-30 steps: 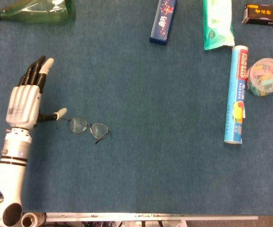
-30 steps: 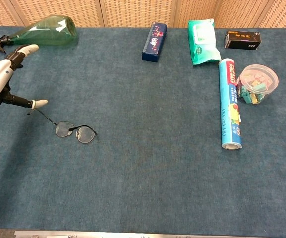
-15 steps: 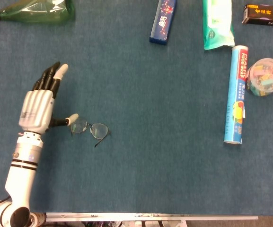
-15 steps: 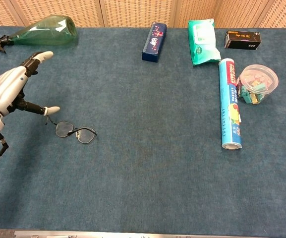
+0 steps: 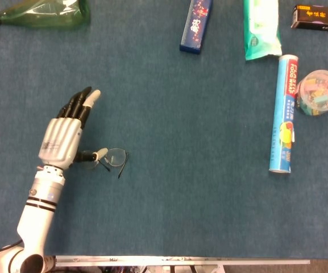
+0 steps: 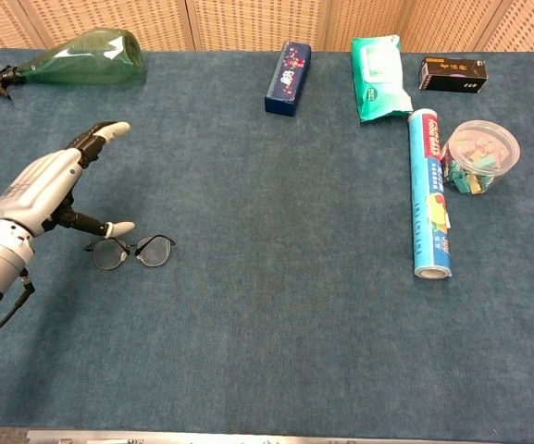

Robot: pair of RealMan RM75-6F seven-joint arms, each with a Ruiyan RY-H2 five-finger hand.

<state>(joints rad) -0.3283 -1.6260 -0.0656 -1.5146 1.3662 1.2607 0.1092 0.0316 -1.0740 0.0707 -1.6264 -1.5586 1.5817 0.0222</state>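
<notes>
At the right of the frame sits a round clear tub (image 6: 480,154) with a lid on it, full of small colourful bits (they look like clips, but they are too small to be sure). It stands just beside a long blue roll of food wrap (image 6: 430,191), which lies flat and points up and down the picture. Above the tub is a small black box (image 6: 452,74). Next to that box lies a green pack of wipes (image 6: 378,77), and further left a dark blue box (image 6: 288,65) with a pattern on it. In the upper left corner a green spray bottle (image 6: 80,55) lies on its side.

Everything rests on a table (image 6: 276,305) covered with dark blue-green cloth. Behind it is a pale wall with tiny holes, and a strip of metal runs along the near edge.

The left hand (image 5: 62,140) is at the lower left of the frame. Its fingers (image 5: 81,106) are stretched out straight and close together, pointing up the picture, and its thumb sticks out to the side. It holds nothing. The thumb tip is right at the glasses (image 6: 134,252), over their left lens, though I cannot tell if it touches. The glasses lie flat on the cloth, just right of the hand.
</notes>
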